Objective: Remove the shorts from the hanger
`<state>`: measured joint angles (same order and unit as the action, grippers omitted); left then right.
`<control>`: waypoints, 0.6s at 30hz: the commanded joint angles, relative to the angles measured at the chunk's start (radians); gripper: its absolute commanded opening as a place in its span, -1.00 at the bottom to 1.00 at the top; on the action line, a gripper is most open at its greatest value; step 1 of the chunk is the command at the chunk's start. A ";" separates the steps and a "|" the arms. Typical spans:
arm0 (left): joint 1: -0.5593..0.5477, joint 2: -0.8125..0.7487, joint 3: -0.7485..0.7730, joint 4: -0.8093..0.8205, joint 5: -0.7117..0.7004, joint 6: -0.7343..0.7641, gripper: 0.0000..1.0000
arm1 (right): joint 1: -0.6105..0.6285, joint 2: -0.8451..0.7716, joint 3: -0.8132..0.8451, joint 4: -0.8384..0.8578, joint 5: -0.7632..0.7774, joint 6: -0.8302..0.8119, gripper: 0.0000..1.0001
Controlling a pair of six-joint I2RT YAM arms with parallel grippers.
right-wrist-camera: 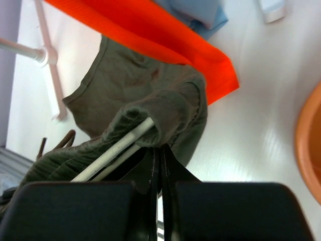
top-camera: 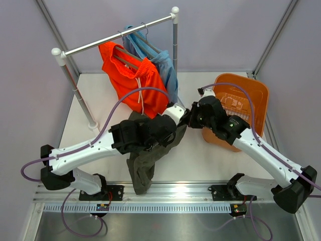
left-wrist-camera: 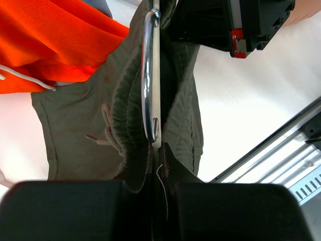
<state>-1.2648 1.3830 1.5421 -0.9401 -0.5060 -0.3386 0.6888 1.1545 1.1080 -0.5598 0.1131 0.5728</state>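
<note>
The dark olive-green shorts hang between my two grippers over the middle of the table, draped on a white hanger with a metal hook. My left gripper is shut on the hanger near its hook, with olive cloth on both sides of the jaws. My right gripper is shut on the olive waistband, right beside the hanger's white bar. The orange shorts and light blue shorts hang on hangers from the rack rail.
An orange basket lies tilted at the right, just behind my right arm. The rack's white posts stand at the back left and back middle. A metal rail runs along the table's near edge.
</note>
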 commanded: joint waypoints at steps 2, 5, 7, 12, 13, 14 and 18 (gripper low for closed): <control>-0.007 -0.091 -0.019 0.012 0.041 0.009 -1.00 | -0.017 0.033 0.091 -0.097 0.270 -0.017 -1.00; -0.015 -0.120 -0.045 0.001 0.044 0.007 -1.00 | -0.049 0.056 0.122 -0.100 0.263 -0.025 -1.00; -0.021 -0.136 -0.060 -0.003 0.053 0.007 -1.00 | -0.060 0.071 0.139 -0.100 0.260 -0.030 -1.00; -0.033 -0.188 -0.083 -0.015 0.067 0.018 -1.00 | -0.113 0.120 0.158 -0.097 0.246 -0.034 -1.00; -0.034 -0.194 -0.089 -0.017 0.075 0.023 -1.00 | -0.127 0.126 0.156 -0.097 0.241 -0.034 -1.00; -0.036 -0.208 -0.094 -0.022 0.078 0.024 -1.00 | -0.139 0.131 0.154 -0.088 0.226 -0.037 -1.00; -0.042 -0.245 -0.109 -0.026 0.083 0.032 -1.00 | -0.183 0.132 0.142 -0.065 0.189 -0.051 -1.00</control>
<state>-1.2877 1.2133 1.4380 -0.9051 -0.4679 -0.3302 0.5644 1.2846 1.2343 -0.6567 0.1898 0.5663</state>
